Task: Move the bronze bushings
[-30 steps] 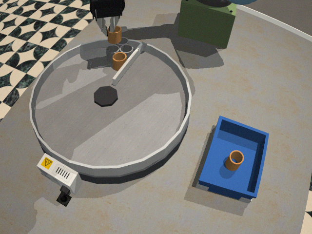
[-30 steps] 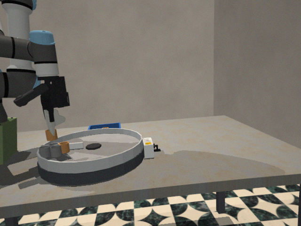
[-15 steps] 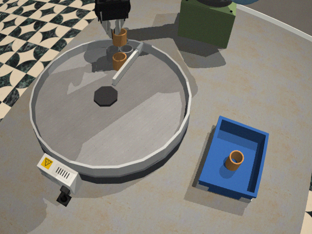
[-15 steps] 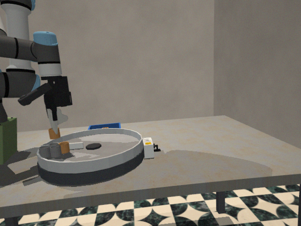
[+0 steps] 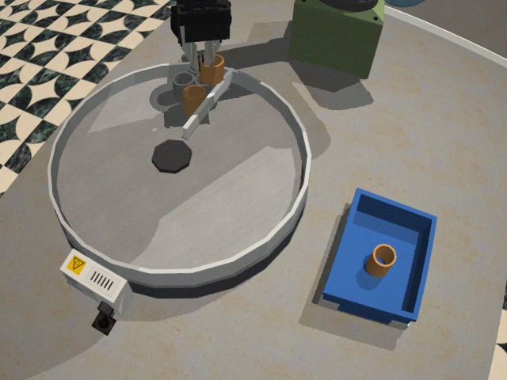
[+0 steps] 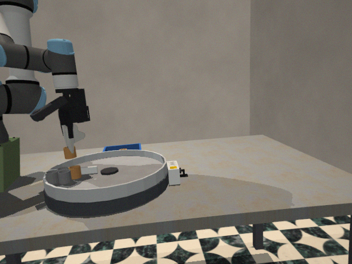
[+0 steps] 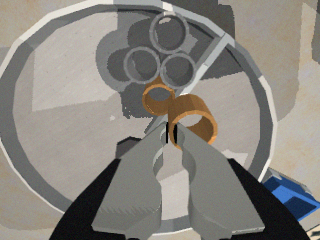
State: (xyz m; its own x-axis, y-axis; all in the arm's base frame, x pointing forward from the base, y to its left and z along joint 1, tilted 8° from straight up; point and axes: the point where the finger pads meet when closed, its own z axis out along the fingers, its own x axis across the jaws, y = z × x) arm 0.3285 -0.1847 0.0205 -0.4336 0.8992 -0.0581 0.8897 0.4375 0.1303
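And here's the turntable (image 5: 242, 267) (image 6: 122, 191) (image 7: 268, 100), its far bushings (image 5: 183, 83) (image 6: 64, 176) (image 7: 169, 33) in dull grey metal! At right, the crate (image 5: 352, 245) (image 6: 139, 147) (image 7: 295, 197) shows smooth, matt blue plastic, while the bushing (image 5: 378, 263) inside wears an orange-bronze metallic look, smooth-walled!

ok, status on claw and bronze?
Claw shut on raised bronze bushing, gripping its wall. Second bronze bushing on turntable. Three steel bushings crowd it. Crate unobstructed.
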